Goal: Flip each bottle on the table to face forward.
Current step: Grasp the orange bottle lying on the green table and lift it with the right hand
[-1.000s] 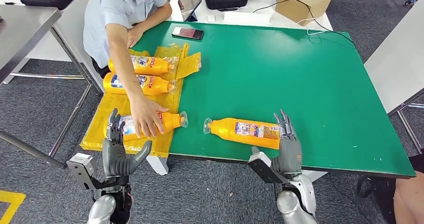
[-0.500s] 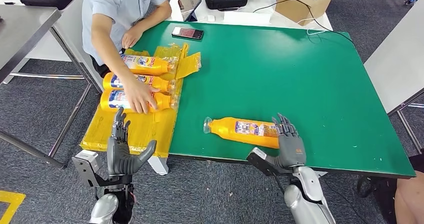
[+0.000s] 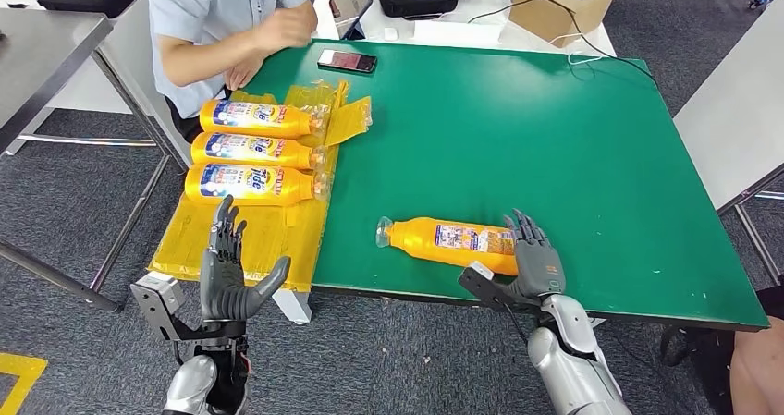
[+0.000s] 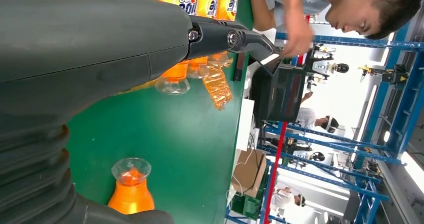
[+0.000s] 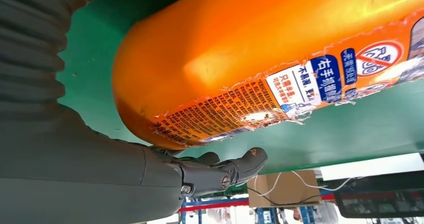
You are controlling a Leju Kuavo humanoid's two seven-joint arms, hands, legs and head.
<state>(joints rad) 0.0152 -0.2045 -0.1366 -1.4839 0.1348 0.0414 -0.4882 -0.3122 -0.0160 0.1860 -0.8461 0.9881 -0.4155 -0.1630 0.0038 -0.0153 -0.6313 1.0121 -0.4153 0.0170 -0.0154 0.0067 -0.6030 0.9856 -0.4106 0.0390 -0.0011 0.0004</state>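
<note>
We see our right hand (image 3: 536, 265) at the near edge of the green table (image 3: 555, 147), its dark fingers extended beside the base end of a smooth, rounded orange bottle (image 3: 448, 242) that lies on its side, clear cap pointing toward our left; the wrist view shows a torn, peeling printed label (image 5: 320, 84) facing up and a finger (image 5: 235, 170) beside the curved plastic. Our left hand (image 3: 229, 272) hovers with fingers spread and nothing in it, just off the table's near-left corner, over crinkled yellow plastic wrapping (image 3: 250, 230). Beyond it lie three more orange bottles (image 3: 251, 152) side by side, blue labels up. Beyond our right hand the matte tabletop is bare green. A seated person (image 3: 217, 18) is at the far-left corner beside a phone (image 3: 347, 61); a cardboard box (image 3: 561, 4) sits on a white table beyond, with grey carpet underneath.
</note>
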